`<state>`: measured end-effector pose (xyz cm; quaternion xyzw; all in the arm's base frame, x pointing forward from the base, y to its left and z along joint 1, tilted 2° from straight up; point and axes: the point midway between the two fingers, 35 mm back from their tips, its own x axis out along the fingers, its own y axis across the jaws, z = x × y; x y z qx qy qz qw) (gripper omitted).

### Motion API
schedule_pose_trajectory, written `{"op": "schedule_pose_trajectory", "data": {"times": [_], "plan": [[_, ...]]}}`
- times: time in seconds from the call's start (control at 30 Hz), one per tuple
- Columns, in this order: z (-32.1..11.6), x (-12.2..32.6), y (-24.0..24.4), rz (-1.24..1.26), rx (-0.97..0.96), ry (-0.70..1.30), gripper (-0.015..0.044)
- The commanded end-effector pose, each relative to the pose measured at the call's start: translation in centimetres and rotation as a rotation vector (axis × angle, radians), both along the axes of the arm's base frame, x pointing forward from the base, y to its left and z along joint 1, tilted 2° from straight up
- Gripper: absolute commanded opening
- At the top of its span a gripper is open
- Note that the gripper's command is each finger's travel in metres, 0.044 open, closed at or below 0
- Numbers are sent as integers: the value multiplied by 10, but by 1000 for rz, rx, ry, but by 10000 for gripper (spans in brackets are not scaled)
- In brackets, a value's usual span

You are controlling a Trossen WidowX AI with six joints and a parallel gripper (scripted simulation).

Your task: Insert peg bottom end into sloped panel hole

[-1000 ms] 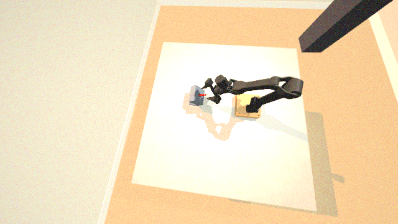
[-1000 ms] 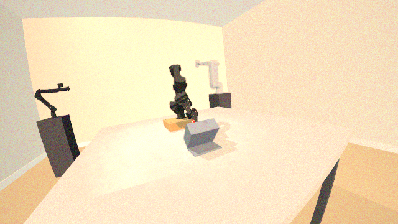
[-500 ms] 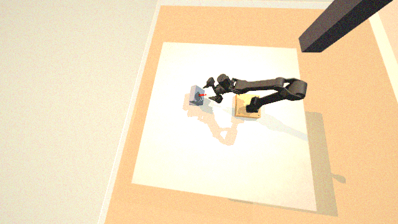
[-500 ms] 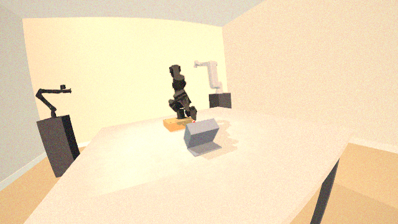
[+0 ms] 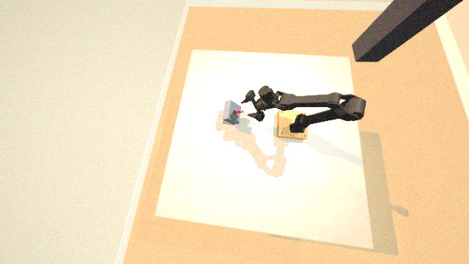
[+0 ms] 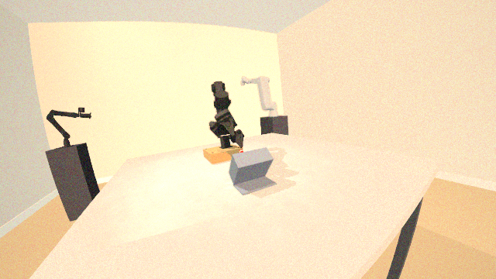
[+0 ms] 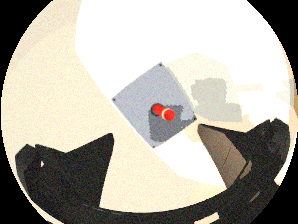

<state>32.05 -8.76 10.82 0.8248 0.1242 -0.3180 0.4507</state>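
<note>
A red peg with a pale band near its top [image 5: 238,111] [image 6: 241,152] [image 7: 169,115] stands in the hole of the grey sloped panel [image 5: 230,106] [image 6: 253,159] [image 7: 145,90], its upper part sticking out of the face. How deep its bottom end sits is hidden. My gripper [image 5: 245,108] [image 7: 155,129] is open and empty. Its fingers are wide apart, clear of the peg and back from the panel's face. In the wrist view the peg appears ahead of the gap between the fingertips, touching neither finger.
The arm's base stands on a yellow-orange block [image 5: 286,133] [image 6: 217,156] behind the gripper. In the exterior view a black arm on a dark pedestal [image 6: 66,174] stands at the left, and a white arm [image 6: 264,93] on another pedestal at the back.
</note>
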Motion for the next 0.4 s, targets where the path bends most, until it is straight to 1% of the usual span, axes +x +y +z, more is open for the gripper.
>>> {"op": "schedule_pose_trajectory", "data": {"times": [0.0,0.37], "plan": [[3,-3,1,4,-1,-3,440],[10,-12,1,3,-1,-1,440]]}}
